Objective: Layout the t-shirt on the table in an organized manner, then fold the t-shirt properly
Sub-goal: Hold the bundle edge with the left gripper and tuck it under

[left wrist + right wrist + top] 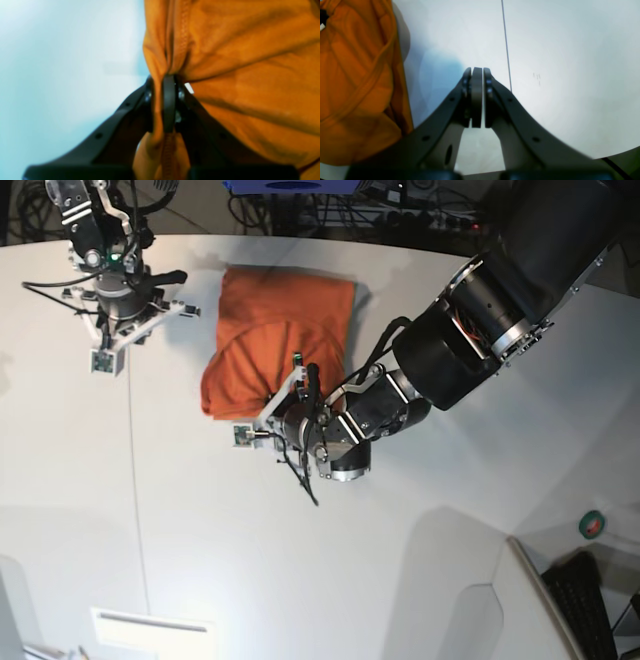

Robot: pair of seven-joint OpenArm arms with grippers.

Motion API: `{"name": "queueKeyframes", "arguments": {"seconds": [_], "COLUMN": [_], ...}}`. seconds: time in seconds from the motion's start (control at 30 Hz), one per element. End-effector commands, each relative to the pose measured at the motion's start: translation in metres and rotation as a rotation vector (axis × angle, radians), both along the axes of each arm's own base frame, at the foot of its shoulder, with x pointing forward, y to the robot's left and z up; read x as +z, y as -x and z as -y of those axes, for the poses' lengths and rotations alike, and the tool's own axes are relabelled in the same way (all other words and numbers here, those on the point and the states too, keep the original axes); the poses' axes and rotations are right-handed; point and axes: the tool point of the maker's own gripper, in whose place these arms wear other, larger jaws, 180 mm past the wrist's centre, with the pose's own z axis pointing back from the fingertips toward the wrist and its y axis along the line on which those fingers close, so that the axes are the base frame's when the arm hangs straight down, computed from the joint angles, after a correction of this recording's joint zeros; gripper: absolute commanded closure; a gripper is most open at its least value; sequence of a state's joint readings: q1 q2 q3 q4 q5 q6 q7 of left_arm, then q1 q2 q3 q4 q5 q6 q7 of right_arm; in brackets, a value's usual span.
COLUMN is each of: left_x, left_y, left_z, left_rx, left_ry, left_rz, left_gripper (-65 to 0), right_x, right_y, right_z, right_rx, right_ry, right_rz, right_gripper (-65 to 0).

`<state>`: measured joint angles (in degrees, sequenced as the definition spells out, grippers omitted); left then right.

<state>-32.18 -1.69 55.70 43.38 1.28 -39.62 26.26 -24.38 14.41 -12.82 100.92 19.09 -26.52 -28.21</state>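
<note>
The orange t-shirt [280, 330] lies folded into a rough rectangle at the back middle of the white table [150, 510]. My left gripper [272, 412] is at the shirt's near edge. In the left wrist view it [163, 80] is shut on a bunched pinch of orange t-shirt [250, 75], with a stitched hem running between the fingers. My right gripper [120, 335] hovers over bare table to the left of the shirt. In the right wrist view it [477, 71] is shut with nothing in it, and the t-shirt [357, 75] fills that view's left side.
A thin dark seam [506, 45] crosses the table [570, 75]. The left arm's thick black body [500, 300] stretches in from the back right. A keyboard [590, 590] and a green tape roll [592, 525] sit off the table's curved right edge. Cables lie behind the far edge.
</note>
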Motion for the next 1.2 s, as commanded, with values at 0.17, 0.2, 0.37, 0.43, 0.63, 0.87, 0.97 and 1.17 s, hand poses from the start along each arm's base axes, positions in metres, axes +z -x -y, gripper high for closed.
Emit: {"name": "queueKeyframes", "arguments": {"seconds": [0.17,0.2,0.37,0.43,0.63,0.87,0.97,1.17], "left_x": [-0.0085,-0.0091,-0.0098,-0.0098,-0.0099,-0.0129,-0.0128,-0.0118], "left_y": [0.0084,0.0085,0.0071,0.007,0.0074,0.0116,0.0112,0.0084], "left_z": [-0.0055,-0.0042,-0.0031,-0.0032,-0.0026,-0.0038,-0.0042,-0.006], "left_rx": [-0.011,-0.011,-0.008,-0.008,-0.008,-0.006,-0.009,-0.006], "left_ry": [-0.063,-0.074,-0.079,-0.08,-0.079,-0.083,-0.087,-0.089], "left_rz": [-0.022,-0.025,-0.029,-0.028,-0.03,-0.04,-0.038,-0.033], "left_gripper": [0.0,0.0,0.0,0.0,0.0,0.0,0.0,0.0], "right_x": [0.0093,0.0093,0.0095,0.0095,0.0093,0.0093,0.0089,0.0089], "right_y": [-0.0085,-0.0085,-0.0088,-0.0088,-0.0083,-0.0083,-0.0076,-0.0076], "right_z": [0.0046,0.0046,0.0046,0.0046,0.0047,0.0042,0.0037,0.0032], "right_rx": [0.002,0.002,0.002,0.002,0.002,0.001,0.0,0.0], "right_ry": [0.019,0.019,0.019,0.019,0.019,0.018,0.016,0.015], "right_rz": [0.044,0.044,0.046,0.046,0.046,0.046,0.044,0.044], "right_gripper": [0.0,0.0,0.0,0.0,0.0,0.0,0.0,0.0]}}
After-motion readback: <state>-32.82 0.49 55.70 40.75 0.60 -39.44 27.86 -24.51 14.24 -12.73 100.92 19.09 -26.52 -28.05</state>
